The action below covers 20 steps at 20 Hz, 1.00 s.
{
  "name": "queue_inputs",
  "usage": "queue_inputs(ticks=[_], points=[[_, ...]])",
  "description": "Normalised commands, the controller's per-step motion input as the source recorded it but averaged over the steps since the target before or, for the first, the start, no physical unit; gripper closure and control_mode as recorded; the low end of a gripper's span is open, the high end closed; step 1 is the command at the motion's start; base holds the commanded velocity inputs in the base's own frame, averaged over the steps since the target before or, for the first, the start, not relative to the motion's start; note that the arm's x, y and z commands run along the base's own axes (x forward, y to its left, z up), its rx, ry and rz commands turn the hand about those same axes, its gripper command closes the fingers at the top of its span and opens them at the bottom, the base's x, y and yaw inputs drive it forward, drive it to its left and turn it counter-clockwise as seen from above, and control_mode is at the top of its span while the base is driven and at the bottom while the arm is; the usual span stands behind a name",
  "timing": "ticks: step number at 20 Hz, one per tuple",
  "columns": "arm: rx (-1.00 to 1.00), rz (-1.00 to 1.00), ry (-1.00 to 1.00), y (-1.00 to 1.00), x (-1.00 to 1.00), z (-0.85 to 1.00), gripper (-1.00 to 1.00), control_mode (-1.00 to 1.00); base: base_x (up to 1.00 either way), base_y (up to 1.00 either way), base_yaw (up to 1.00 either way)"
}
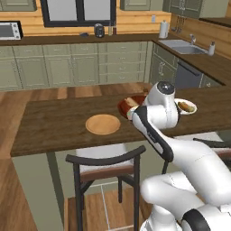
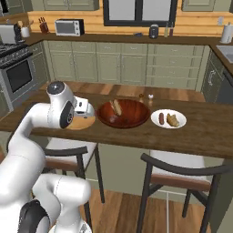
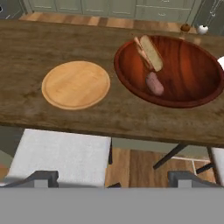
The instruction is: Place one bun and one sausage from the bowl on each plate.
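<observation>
White plate [image 2: 169,119], near worktop's right end, already carrying one bun and one sausage: half done. Tan plate [image 3: 75,84] lying bare toward worktop's near edge, left of bowl [image 3: 188,74]. Remaining bun [image 3: 151,53] and sausage [image 3: 154,83] resting in bowl's left part, touching or nearly so. Pincer [image 3: 113,178] hovering off the near edge, tips wide apart and grasping nothing, bowl contents lying ahead and right, well apart.

No legible text, label, brand, number or sign on anything in these views.
</observation>
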Motion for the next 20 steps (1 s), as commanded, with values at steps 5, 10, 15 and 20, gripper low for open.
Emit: queue_inputs(ticks=[5,10,15,20], points=[[0.0,0.0,0.0,0.0,0.0,0.0,-1.0,1.0,0.79,0.52,0.0],[0.0,0.0,0.0,0.0,0.0,0.0,-1.0,1.0,1.0,-0.03,0.0],[0.0,0.01,0.25,-0.35,1.0,0.0,-1.0,-1.0,0.0,0.0,0.0],[0.0,0.1,0.14,-0.58,0.86,0.05,-1.0,-1.0,0.0,0.0,0.0]])
